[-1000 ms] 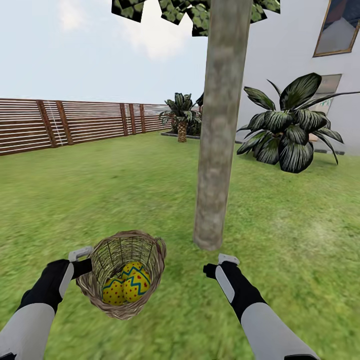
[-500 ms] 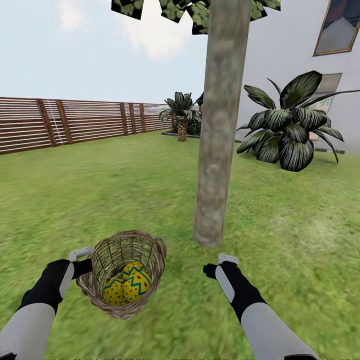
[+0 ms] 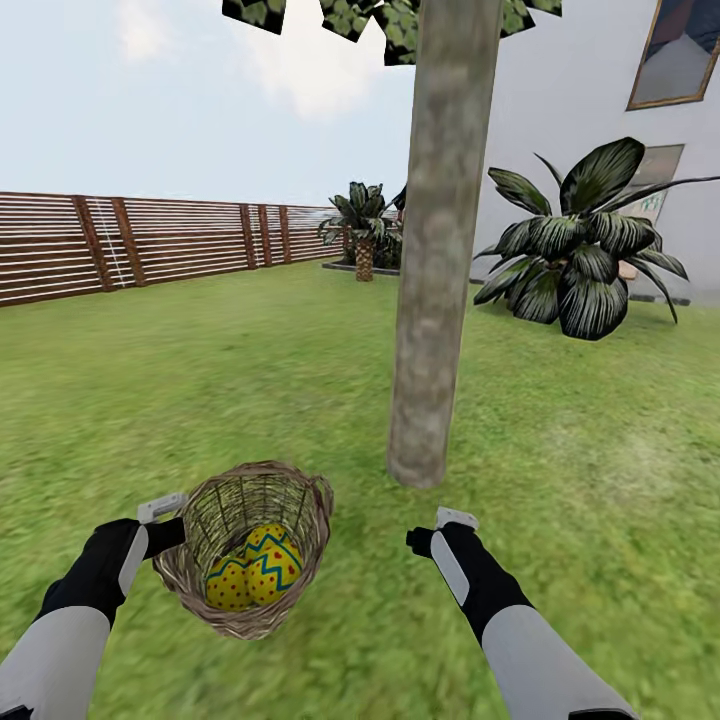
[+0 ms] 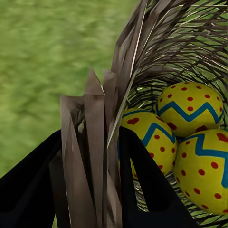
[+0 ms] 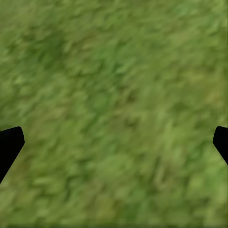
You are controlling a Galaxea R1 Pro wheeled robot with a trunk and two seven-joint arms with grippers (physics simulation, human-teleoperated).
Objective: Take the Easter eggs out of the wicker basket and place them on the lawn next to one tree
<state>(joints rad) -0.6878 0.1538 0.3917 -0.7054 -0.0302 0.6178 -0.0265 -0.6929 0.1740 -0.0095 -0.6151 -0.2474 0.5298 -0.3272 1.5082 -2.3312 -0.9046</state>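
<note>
The brown wicker basket (image 3: 250,545) hangs just above the lawn (image 3: 200,400), held at its left rim by my left gripper (image 3: 170,535), which is shut on the woven wall (image 4: 97,156). Three yellow Easter eggs (image 3: 255,568) with red dots and blue zigzags lie inside; the left wrist view shows them (image 4: 190,137) close together. The grey-brown tree trunk (image 3: 435,260) stands right ahead, its base a short way beyond my right gripper (image 3: 420,540). That gripper is open over bare grass, its black fingertips (image 5: 10,142) wide apart.
A brown slatted fence (image 3: 130,245) runs along the far left. A dark broad-leaved plant (image 3: 585,250) stands right of the trunk before a white house wall (image 3: 590,90). A short palm (image 3: 363,232) grows at the back. Grass spreads on all sides.
The whole view has shifted slightly, so the trunk and plant sit a little higher in the picture. Basket, eggs and both arms keep their places.
</note>
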